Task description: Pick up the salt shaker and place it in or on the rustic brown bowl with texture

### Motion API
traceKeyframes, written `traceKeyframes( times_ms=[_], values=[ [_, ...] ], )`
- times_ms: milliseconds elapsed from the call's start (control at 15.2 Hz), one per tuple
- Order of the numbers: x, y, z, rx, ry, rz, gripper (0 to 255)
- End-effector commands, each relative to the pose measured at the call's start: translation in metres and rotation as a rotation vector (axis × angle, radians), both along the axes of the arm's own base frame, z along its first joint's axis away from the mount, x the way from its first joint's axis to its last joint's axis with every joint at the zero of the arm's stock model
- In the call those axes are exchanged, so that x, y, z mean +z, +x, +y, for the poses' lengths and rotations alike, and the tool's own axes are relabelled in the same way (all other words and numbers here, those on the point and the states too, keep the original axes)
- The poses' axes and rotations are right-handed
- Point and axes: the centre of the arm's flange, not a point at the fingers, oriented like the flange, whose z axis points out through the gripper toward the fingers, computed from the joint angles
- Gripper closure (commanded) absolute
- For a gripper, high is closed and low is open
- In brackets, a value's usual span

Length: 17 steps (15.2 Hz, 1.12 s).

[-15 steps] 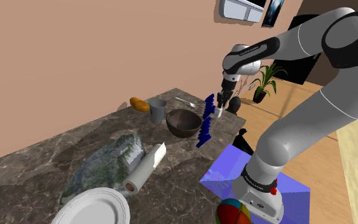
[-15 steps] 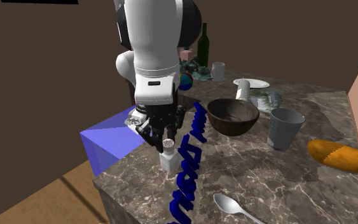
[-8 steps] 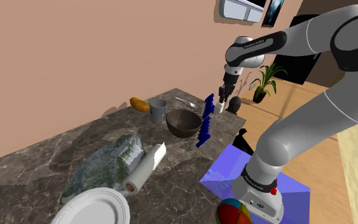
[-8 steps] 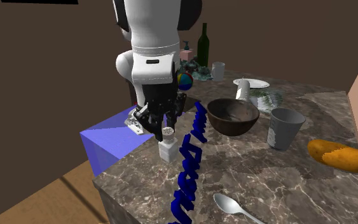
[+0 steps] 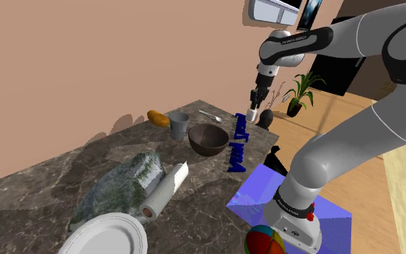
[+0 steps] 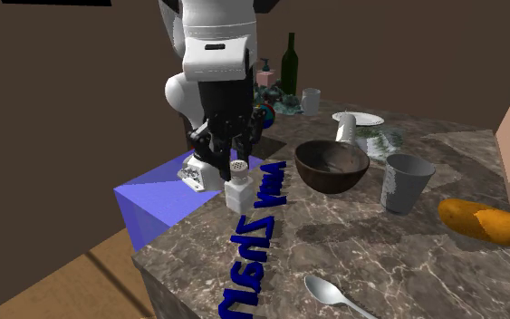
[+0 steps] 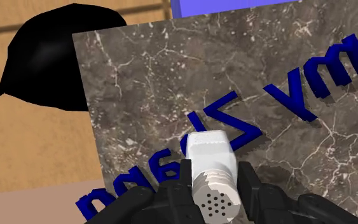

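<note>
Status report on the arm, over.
Gripper shut on salt shaker. Shaker upright, off the tabletop. Blue letters stand between it and brown bowl.

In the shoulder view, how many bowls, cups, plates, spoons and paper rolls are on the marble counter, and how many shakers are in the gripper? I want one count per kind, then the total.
Bowl: 1
Cup: 1
Plate: 1
Spoon: 1
Paper roll: 1
Shaker, in the gripper: 1
Total: 6
</note>
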Motion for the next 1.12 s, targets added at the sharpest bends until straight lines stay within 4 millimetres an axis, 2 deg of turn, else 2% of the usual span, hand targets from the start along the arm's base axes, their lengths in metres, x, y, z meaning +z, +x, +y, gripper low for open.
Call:
traceKeyframes(
  times_ms=[0, 924, 1056],
  values=[
    [0.011, 0.000, -0.001, 0.000, 0.000, 0.000, 255],
    [0.082, 0.000, -0.001, 0.000, 0.000, 0.000, 255],
    [0.086, 0.006, 0.024, 0.000, 0.000, 0.000, 255]
  ],
)
